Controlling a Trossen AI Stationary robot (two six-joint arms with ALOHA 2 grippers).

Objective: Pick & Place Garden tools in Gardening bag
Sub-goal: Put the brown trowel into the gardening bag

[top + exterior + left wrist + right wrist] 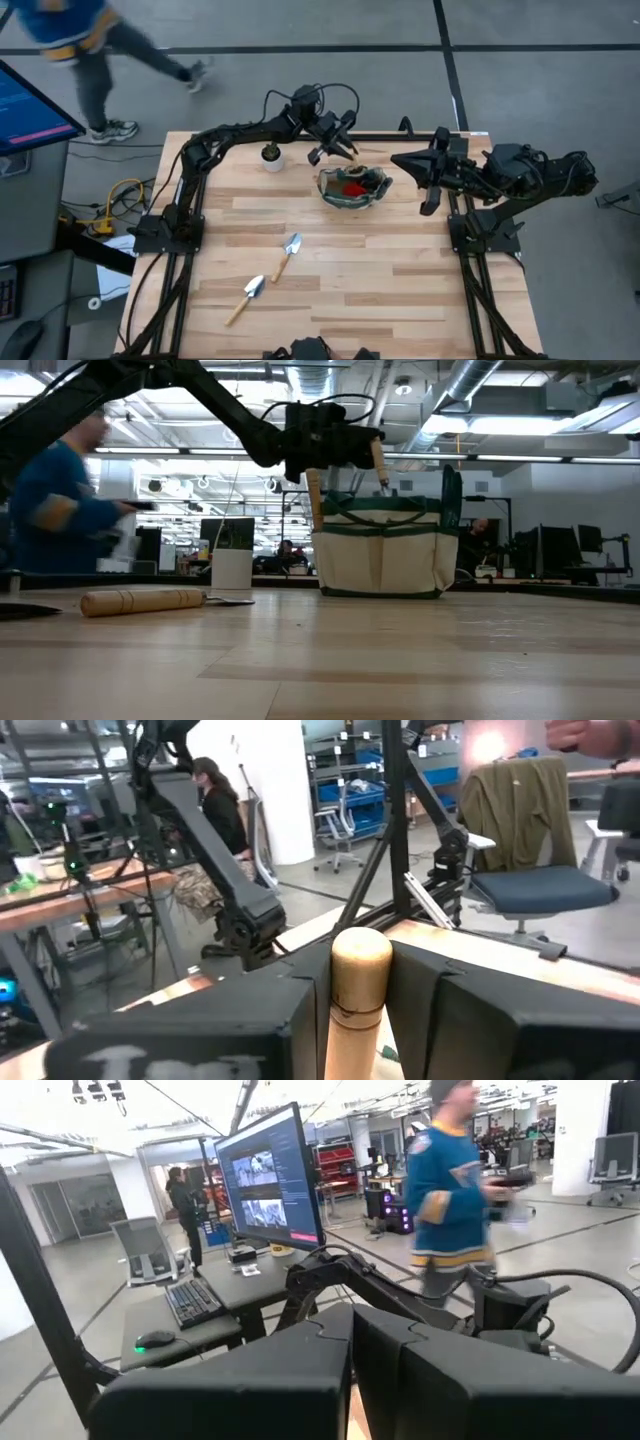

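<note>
The gardening bag (353, 186) stands at the table's far middle, red showing inside; in the low view (385, 560) it is cream with green trim. My left gripper (340, 150) hovers just above the bag's far-left rim, shut on a trowel's wooden handle (360, 970). A tan handle (313, 495) stands at the bag's top edge under the gripper. Two trowels (287, 252) (247, 297) lie flat on the table, nearer the front. My right gripper (418, 175) waits, shut and empty, right of the bag. My left gripper pinches the trowel's wooden handle just below its rounded free end (360, 955), between its two fingers (290, 1010). The rounded end sticks out past the fingers. The trowel is lifted clear of the table, over the bag's rim; its blade is hidden below the gripper.
A small white pot with a green plant (271, 155) stands left of the bag, close to my left arm. A person (80, 40) walks past beyond the table's far left corner. Bare wood lies between the bag and the two trowels.
</note>
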